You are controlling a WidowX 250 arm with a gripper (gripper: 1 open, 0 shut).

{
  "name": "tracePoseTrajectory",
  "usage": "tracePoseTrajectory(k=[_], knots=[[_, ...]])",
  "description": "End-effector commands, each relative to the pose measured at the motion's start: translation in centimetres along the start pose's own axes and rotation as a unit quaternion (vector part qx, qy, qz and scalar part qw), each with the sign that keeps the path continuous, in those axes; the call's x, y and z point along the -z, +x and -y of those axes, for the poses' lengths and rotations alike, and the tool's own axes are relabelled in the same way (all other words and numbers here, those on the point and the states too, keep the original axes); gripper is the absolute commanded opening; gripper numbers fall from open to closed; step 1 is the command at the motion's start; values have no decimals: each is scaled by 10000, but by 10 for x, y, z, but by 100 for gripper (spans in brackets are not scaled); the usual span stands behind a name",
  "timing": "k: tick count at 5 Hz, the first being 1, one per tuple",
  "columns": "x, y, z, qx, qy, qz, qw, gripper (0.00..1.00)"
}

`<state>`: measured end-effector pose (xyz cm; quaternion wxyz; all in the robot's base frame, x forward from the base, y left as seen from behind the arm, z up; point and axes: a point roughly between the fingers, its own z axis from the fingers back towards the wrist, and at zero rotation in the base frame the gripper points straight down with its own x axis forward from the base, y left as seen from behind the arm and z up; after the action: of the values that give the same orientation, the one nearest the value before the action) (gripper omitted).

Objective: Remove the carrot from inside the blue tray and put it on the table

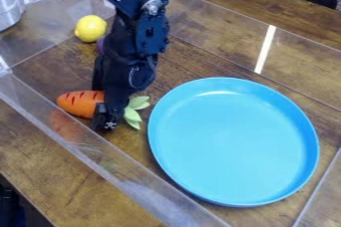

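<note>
Using the blue tray (233,141) as reference. Far left of it: carrot (82,104) on the table (54,171), outside the tray, orange body pointing away from it, leafy green top toward it. Yellow lemon (91,28) also left of the tray, farther back than the carrot. Gripper (107,121) is left of the tray, down at the carrot, between orange body and leaves in this view. Jaws are open; can't tell if they touch the carrot. Black arm (138,22) comes in from behind, left of the tray. Tray itself sits rightmost, nothing in it.
</note>
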<state>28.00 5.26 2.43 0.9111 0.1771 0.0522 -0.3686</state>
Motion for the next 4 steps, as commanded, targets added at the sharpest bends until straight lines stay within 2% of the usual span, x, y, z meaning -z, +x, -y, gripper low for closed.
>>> tracePoseTrajectory(k=[1, 4], knots=[[-1, -4, -9, -230, 55, 52, 9997, 100], [-4, -8, -17, -348, 95, 55, 9993, 100]])
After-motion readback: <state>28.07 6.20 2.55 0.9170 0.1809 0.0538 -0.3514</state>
